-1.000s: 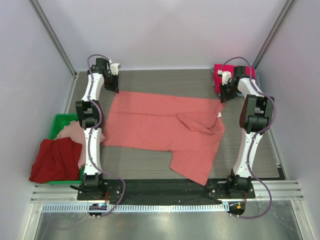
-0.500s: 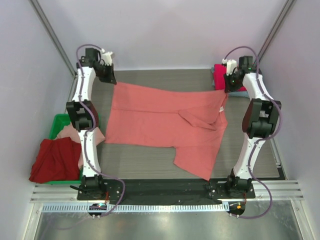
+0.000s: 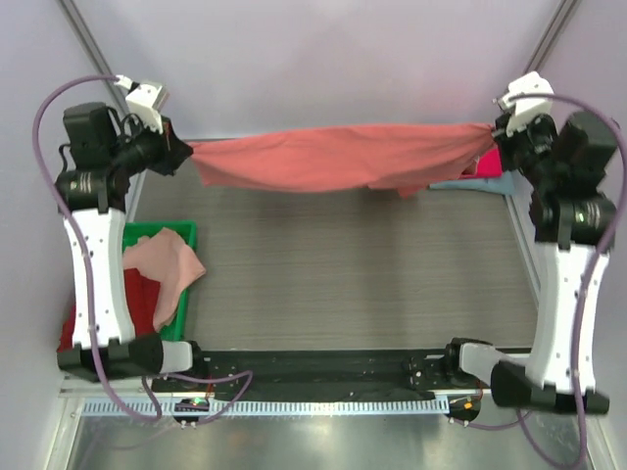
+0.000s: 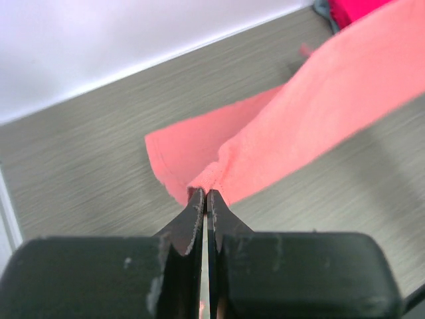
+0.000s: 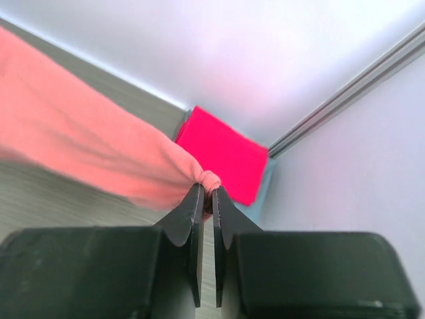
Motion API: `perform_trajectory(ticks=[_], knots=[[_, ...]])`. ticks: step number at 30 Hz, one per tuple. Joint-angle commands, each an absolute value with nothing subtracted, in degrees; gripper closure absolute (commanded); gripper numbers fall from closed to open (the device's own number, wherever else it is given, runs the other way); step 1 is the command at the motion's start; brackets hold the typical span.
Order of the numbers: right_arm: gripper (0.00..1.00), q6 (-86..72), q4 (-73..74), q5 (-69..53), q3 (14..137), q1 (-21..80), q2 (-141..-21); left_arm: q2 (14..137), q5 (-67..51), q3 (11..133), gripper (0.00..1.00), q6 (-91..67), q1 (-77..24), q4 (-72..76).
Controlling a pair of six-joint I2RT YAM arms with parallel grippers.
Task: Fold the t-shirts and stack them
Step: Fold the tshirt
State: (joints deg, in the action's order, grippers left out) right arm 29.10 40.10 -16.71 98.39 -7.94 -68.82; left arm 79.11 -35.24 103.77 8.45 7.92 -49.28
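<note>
The salmon-coral t-shirt (image 3: 333, 157) hangs stretched in the air between both grippers, high above the table's far half. My left gripper (image 3: 184, 152) is shut on its left end, seen in the left wrist view (image 4: 205, 193) with the cloth (image 4: 319, 119) running right. My right gripper (image 3: 493, 134) is shut on its right end, seen in the right wrist view (image 5: 207, 189) with the cloth (image 5: 86, 153) running left. A folded magenta t-shirt (image 5: 222, 154) lies on a grey-blue one (image 3: 470, 182) at the far right corner. A pale pink shirt (image 3: 165, 261) and a dark red one (image 3: 142, 299) sit in the bin.
A green plastic bin (image 3: 181, 235) stands at the left edge beside the left arm's base. The grey table (image 3: 343, 264) lies under the hanging shirt. White walls close in at the back and both sides.
Both arms have risen and pulled apart, lifting the salmon-coral shirt off the table. It was lying spread flat; now it hangs taut between the grippers.
</note>
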Motion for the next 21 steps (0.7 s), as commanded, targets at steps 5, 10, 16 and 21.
perform_trajectory(ticks=[5, 10, 16, 21], knots=[[0.99, 34.27, 45.35, -18.55, 95.62, -8.17, -48.27, 61.54, -33.58, 100.37, 1.0, 12.13, 7.91, -51.94], [0.99, 34.98, 46.49, -14.42, 97.2, -8.17, -44.03, 57.92, -29.1, 103.53, 1.0, 13.7, 7.91, -55.8], [0.99, 34.89, 47.9, -15.73, 97.21, -8.17, -47.81, 59.76, -30.67, 99.77, 1.0, 16.61, 7.91, -58.18], [0.99, 35.24, 45.27, -18.62, 85.81, -8.17, -51.32, 60.11, -32.61, 84.69, 1.0, 17.75, 7.82, -51.0]])
